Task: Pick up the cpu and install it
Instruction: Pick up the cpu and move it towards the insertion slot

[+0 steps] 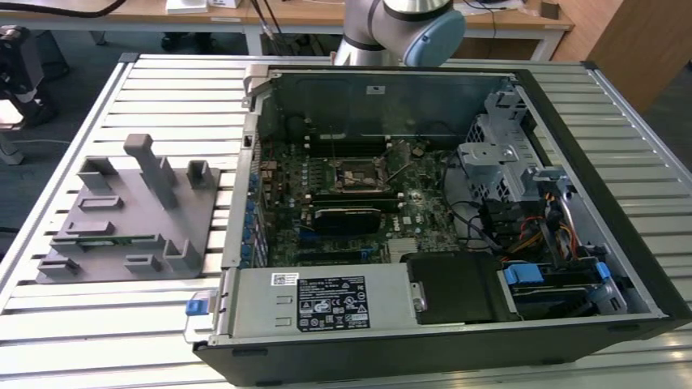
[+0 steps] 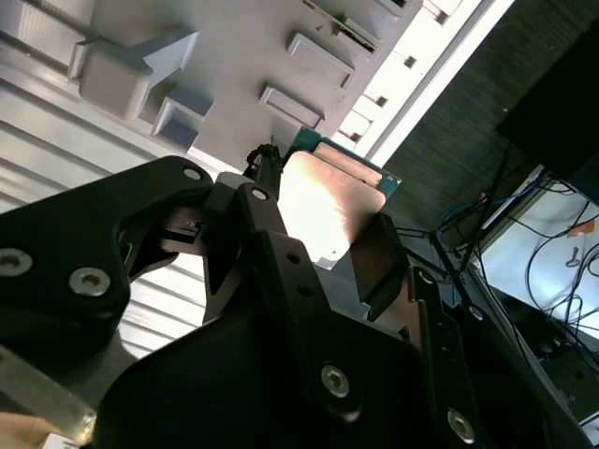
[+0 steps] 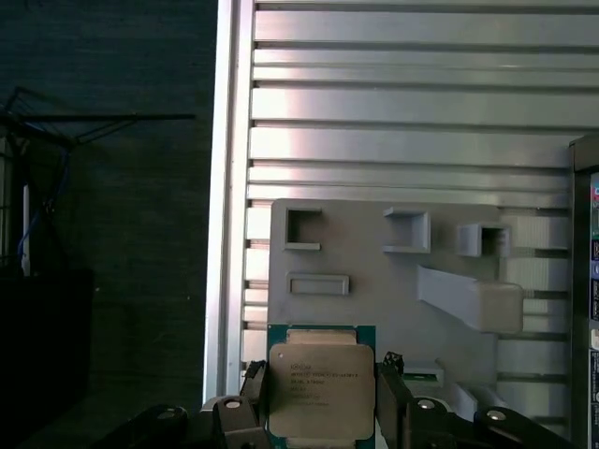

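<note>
Fixture (image 3: 365, 253) posts (image 3: 468, 299) rise near the hand (image 3: 323, 388); the case (image 1: 433, 352) stands open on top.

A silver bench (image 1: 162, 97) of ribbed aluminium slats stands on a dark grey-blue carpeted floor (image 1: 81, 65). Beyond it in the exterior view run pale wooden desks (image 1: 303, 16), with a brown wooden panel (image 1: 638, 44) at the exterior view's right. Light gleams on the slats.

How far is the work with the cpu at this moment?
Done: the small square cpu with its silver-grey metal top is picked up, off the grey plastic holder tray. In hand: the black gripper is shut on its two sides. Left: the installing; the socket on the green motherboard in the open black computer case looks empty.
</note>
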Robot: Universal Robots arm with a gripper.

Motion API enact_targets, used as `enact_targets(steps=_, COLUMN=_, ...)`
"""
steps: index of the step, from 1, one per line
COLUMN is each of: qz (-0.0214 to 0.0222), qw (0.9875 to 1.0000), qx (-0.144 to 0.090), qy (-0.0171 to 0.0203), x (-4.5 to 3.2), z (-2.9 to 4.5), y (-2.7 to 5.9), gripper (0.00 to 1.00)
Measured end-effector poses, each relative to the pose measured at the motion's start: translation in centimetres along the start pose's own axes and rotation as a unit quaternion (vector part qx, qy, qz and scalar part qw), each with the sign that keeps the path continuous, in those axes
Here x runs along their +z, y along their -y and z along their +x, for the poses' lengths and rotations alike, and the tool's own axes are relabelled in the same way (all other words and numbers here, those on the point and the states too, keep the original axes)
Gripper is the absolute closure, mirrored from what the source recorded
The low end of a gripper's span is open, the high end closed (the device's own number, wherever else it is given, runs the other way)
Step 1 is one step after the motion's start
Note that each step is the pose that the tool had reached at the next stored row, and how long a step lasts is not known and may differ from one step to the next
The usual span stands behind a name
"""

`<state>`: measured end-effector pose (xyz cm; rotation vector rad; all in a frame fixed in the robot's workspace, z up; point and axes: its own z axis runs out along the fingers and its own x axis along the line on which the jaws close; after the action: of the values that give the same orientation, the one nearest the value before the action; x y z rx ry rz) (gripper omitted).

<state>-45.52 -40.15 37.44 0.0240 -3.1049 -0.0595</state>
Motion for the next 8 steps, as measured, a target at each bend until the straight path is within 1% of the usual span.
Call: enact_targets(steps=8, qz=0.0000, qw=1.0000, qx=0.000, qy=0.0000, x=-1.35, z=0.05, y=-0.08, gripper=0.46)
